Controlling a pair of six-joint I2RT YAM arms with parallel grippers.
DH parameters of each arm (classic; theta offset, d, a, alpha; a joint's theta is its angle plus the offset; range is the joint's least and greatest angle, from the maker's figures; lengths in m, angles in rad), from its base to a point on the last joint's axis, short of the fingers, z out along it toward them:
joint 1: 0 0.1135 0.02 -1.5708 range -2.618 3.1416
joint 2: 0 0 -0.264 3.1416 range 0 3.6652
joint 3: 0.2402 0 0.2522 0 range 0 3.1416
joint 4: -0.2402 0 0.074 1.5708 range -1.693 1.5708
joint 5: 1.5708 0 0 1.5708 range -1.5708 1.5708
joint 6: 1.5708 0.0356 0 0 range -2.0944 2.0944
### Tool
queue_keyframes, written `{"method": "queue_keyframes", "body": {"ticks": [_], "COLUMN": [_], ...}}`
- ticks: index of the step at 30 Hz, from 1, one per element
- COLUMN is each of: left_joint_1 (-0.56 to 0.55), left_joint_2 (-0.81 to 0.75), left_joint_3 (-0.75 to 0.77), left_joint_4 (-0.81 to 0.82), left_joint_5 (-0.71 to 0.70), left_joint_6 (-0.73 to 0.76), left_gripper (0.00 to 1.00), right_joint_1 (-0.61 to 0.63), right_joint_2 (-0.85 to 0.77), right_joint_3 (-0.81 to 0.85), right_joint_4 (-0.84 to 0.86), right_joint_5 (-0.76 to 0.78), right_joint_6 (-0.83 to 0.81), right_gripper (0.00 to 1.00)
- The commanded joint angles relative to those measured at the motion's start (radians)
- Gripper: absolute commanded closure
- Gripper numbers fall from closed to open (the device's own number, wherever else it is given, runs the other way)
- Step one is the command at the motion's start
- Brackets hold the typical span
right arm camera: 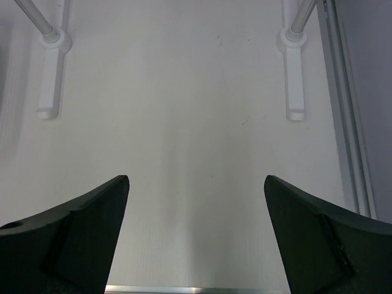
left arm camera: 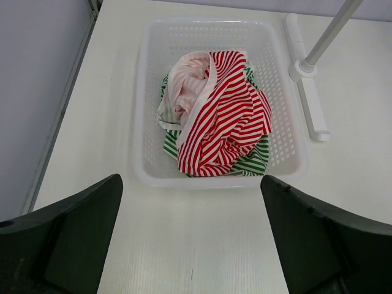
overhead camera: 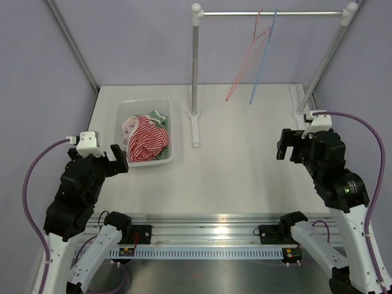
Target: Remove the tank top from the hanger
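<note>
The pink hanger [overhead camera: 247,61] and blue hanger [overhead camera: 262,58] hang bare on the rail [overhead camera: 269,13], far side, nearer the right hand [overhead camera: 286,147]. The red-striped garment [left arm camera: 223,116], probably the tank top, lies bunched in the basket [left arm camera: 142,110] directly ahead of the left hand [left arm camera: 191,245]. Both hands stand apart, empty, above the tabletop [overhead camera: 245,171].

Top cam sat high behind the near edge and looked down and forward over the whole table [overhead camera: 245,165] to its far edge. Left wrist cam hung low by the left edge, faced far, close on the basket [left arm camera: 208,24]. Its left rack foot [left arm camera: 309,107] also showed in top and right wrist. Right wrist cam, by the right edge, added the right rack foot [right arm camera: 294,79].
</note>
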Motion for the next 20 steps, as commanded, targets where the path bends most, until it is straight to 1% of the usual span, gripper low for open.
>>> {"method": "queue_keyframes", "body": {"ticks": [1,20], "left_joint_1": [-0.004,-0.004], "left_joint_2": [0.018,0.031], "left_joint_3": [0.004,0.003], "left_joint_4": [0.059,0.079], "left_joint_5": [0.015,-0.015], "left_joint_6": [0.013,0.017], "left_gripper": [0.01,0.01], "right_joint_1": [0.01,0.009], "right_joint_2": [-0.006,0.043], "right_joint_3": [-0.003,0.004], "right_joint_4": [0.012,0.028], "right_joint_5": [0.05,0.022], "right_joint_6": [-0.012,0.034], "right_gripper": [0.0,0.0]}}
